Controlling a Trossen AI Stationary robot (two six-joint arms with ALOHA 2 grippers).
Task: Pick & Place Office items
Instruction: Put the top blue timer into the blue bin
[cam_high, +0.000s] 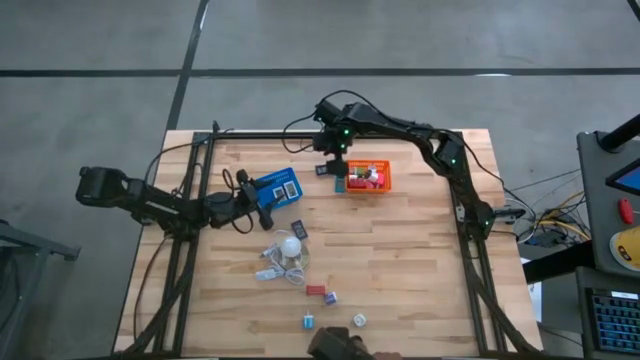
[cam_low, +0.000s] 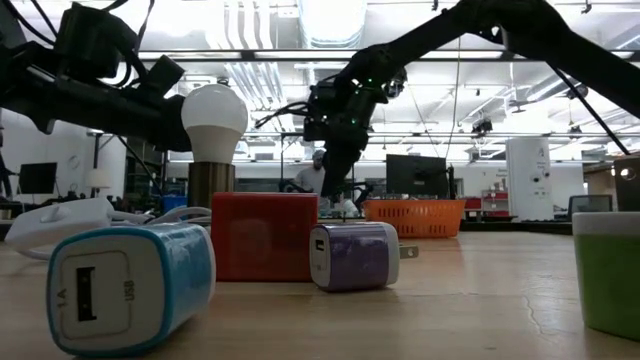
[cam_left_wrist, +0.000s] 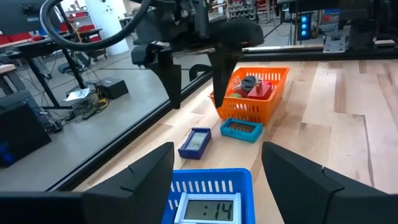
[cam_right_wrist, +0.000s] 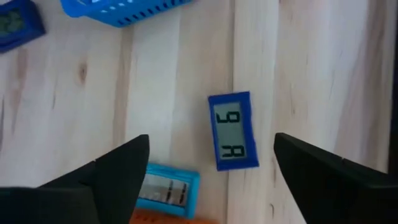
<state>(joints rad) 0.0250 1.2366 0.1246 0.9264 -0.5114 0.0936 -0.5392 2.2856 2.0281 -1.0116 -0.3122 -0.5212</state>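
So far only a few pieces sit in the orange basket (cam_high: 368, 177) and blue basket (cam_high: 276, 188), while the wide-open, empty right gripper (cam_high: 331, 163) hangs over a dark blue display piece (cam_right_wrist: 233, 130), the left gripper (cam_high: 262, 197) open and empty at the blue basket, and many office items (cam_high: 322, 291) wait nearer.

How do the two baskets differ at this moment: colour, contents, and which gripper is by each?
The blue basket sits left of the table's middle; the orange basket sits farther right. The blue one holds two flat pieces with pale digit displays; the orange one holds red and dark pieces. The open left gripper is at the blue one; the open right gripper hangs beside the orange one, over a dark blue clock. Both are mesh and upright.
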